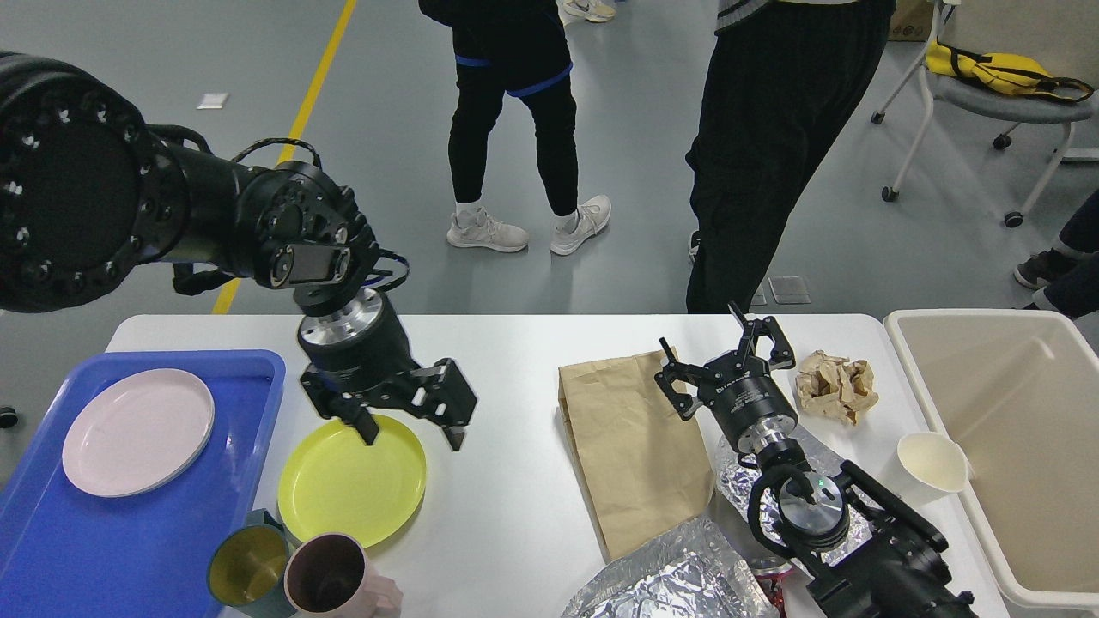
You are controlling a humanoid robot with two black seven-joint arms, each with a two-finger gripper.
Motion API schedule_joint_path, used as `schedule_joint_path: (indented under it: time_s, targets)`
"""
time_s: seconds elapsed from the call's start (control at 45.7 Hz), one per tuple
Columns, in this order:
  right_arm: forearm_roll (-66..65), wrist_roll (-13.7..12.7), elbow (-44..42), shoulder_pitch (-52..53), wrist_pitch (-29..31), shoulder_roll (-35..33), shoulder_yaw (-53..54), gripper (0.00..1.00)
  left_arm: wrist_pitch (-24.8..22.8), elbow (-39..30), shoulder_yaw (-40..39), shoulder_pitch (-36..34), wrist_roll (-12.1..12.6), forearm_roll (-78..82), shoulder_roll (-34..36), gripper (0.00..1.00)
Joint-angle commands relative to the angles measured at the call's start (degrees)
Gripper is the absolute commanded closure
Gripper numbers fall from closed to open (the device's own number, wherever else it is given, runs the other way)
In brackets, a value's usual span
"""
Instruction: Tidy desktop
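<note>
White desktop (506,515) fills the foreground, mostly untidied | pink plate (137,432) in tray (51,549) | left gripper (410,433) wide over yellow plate (352,479) | right gripper (725,356) spread, empty | bag (631,455), foil (670,584), cups left

Left gripper (410,432): the near fingertip overlaps the far rim of the yellow plate (352,481); contact cannot be confirmed. Below that gripper, two cups (288,571) are cut by the bottom edge, bases out of frame. To its left, the blue tray (137,558) runs off the left and bottom edges.

Right gripper (725,365): its arm covers part of the crumpled foil (665,579) and most of a red can (768,573) below it; the can's label is unreadable. To its right, the beige bin (1013,412) is cut by the right edge. Beyond it, the standing people (755,154) are cropped above the waist.
</note>
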Motion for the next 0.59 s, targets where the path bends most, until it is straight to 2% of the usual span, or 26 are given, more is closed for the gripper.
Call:
schedule_joint_path:
  time_s: [0.0,0.109,0.219,0.372,0.482,0.569]
  targets:
    - [0.0,0.0,0.0,0.0,0.0,0.0,0.0,0.0,0.4,-3.4,4.2,-1.6,0.5,1.4,0.5,0.0]
    - [0.0,0.0,0.0,0.0,-0.1,0.0,0.0,0.0,1.0,-8.2,7.6,-2.4,1.6,1.7,0.6,0.0]
    - [0.0,0.0,0.0,0.0,0.0,0.0,0.0,0.0,4.4,-12.7,10.7,-2.4,3.6,2.8,0.7,0.0]
    - [0.0,0.0,0.0,0.0,0.0,0.0,0.0,0.0,8.2,-17.9,15.4,-2.4,3.9,3.6,1.3,0.0]
    - [0.0,0.0,0.0,0.0,0.0,0.0,0.0,0.0,14.6,-21.1,19.0,-1.4,4.1,3.5,2.3,0.01]
    - [0.0,0.0,0.0,0.0,0.0,0.0,0.0,0.0,17.0,-21.2,19.3,0.4,4.6,3.4,3.4,0.01]
